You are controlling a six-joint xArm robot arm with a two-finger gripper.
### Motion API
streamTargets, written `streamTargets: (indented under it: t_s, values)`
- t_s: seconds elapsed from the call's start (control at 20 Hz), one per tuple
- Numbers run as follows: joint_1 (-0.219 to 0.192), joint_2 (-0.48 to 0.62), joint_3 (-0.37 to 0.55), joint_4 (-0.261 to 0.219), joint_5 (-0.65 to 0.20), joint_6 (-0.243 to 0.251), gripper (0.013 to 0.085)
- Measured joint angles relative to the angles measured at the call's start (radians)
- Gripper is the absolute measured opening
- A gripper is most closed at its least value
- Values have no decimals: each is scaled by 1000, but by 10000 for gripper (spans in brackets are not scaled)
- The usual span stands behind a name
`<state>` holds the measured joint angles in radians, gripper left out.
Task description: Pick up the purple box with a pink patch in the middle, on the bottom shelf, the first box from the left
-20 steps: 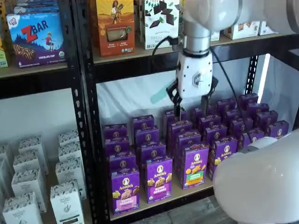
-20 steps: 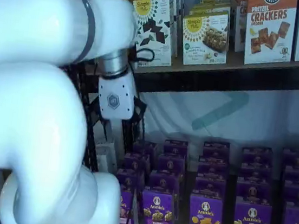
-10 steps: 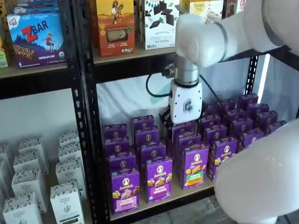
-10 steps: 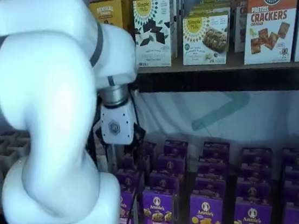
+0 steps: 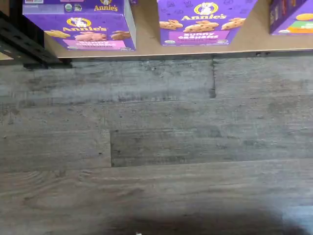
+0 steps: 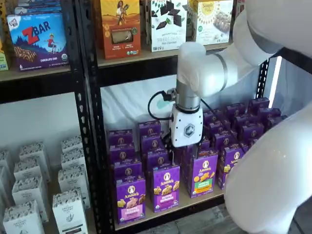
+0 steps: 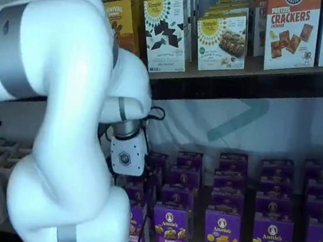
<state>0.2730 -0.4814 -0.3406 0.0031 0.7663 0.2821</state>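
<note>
Floor (image 5: pixel 161 147): grey wood-grain planks, seams staggered, a soft shadow along one edge. Rack uprights (image 6: pixel 90 117): black steel, holed. Backdrop (image 7: pixel 267 128): white sheet behind the lower bay, creased, bearing a faint teal mark (shape unclear). Bright vertical strip of light (image 6: pixel 275 80) at the rack's far side.

purple box (image 5: pixel 80 24) on bottom shelf (image 5: pixel 146 44) edge | lilac-panel carton (image 5: pixel 203 22) beside | grey plank floor (image 5: pixel 156 147) below
</note>
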Motion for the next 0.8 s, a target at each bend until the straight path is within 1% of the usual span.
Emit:
streamTargets:
  t_s: [0.15,0.35,0.45,0.6,0.75,0.8]
  values:
    - [-1,69,-2,13,-65,-12,850]
    - [-7,172,-9,52,-183,-53,850]
    - [-11,230,-25,57,-225,-62,850]
    - [-13,313,-51,72,-272,-80,850]
    - [-12,389,-78,104,-310,-109,850]
    - [-11,411,-88,103,-316,-108,850]
